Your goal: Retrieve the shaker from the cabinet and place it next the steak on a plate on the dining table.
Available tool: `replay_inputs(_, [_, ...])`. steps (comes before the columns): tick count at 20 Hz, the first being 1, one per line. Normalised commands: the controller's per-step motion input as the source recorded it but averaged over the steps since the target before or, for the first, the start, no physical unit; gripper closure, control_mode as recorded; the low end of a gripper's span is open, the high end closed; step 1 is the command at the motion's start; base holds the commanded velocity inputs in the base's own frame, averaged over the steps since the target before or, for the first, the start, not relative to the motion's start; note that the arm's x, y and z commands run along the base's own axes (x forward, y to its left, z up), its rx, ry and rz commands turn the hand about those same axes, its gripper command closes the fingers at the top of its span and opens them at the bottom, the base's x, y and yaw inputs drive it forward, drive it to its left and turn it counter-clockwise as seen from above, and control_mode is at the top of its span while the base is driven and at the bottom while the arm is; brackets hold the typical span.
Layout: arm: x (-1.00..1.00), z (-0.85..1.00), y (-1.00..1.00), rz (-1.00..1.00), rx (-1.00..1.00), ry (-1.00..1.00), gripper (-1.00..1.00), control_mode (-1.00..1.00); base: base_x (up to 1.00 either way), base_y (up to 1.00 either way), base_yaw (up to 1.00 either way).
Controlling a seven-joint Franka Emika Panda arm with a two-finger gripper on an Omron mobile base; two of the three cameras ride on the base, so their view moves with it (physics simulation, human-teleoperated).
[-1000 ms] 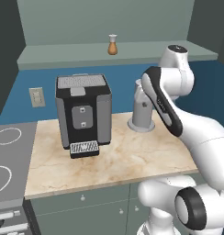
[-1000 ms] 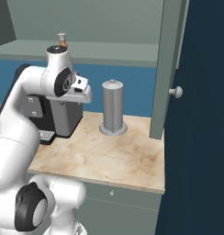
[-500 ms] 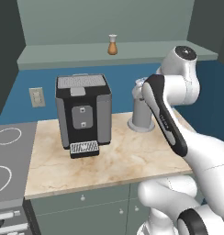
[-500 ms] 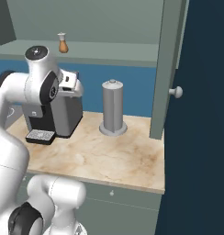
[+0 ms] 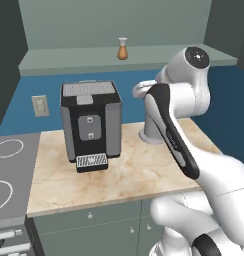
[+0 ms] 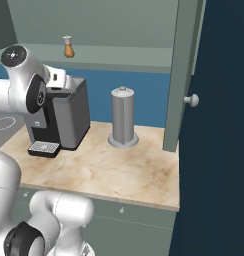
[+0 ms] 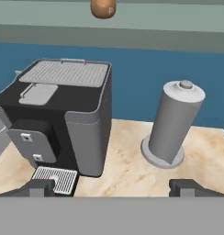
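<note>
My end effector (image 7: 112, 187) has its two dark tips spread wide, one at 7 o'clock and one at 5 o'clock in the hand view, with nothing between them and nothing touching them. Both tips hang above the worktop (image 7: 127, 172), clear of everything on it.

Going left to right in the hand view: the black and grey coffee machine (image 7: 63, 114) stands at 9 o'clock, its perforated grey lid on top and its drip grille at the foot. Above it, at 12 o'clock, the rounded brown bottom of the shaker (image 7: 103, 8) shows at the upper edge, resting on the grey-green shelf of the cabinet (image 7: 132, 23). To the right, at 3 o'clock, an upright grey cylinder on a round base (image 7: 171, 126) stands on the beige marbled worktop, apart from the machine.

In the left base view the shaker (image 5: 122, 49) stands upright on the shelf: brown wooden body, narrow neck, pale top. It sits at 12 o'clock, well above and behind the coffee machine (image 5: 90, 124), and well apart from my end effector. In the right base view the shaker (image 6: 68, 47) is at 11 o'clock, and the open cabinet door (image 6: 186, 75) with a round knob hangs at 2 o'clock.

I can read no brand, label or writing on anything.
</note>
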Motion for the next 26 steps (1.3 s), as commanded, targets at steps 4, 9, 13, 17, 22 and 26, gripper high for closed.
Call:
replay_inputs(4, [0.0,0.52,0.22,0.06,0.0,-0.02,-1.0,-1.0,0.0,0.0,0.0])
replay_inputs(9, [0.03,0.46,0.18,0.05,0.0,0.0,-1.0,-1.0,0.0,0.0,0.0])
replay_inputs(13, [0.23,0.35,0.04,0.06,0.01,-0.04,-1.0,-1.0,0.0,0.0,0.0])
replay_inputs(17, [0.3,0.2,0.01,0.01,0.02,-0.12,-1.0,-1.0,0.0,0.0,0.0])
replay_inputs(22, [0.29,0.07,0.0,0.0,0.0,-0.14,-1.0,-1.0,0.0,0.0,0.0])
replay_inputs(26, [0.21,0.09,0.0,0.0,0.0,-0.09,-1.0,-1.0,0.0,0.0,0.0])
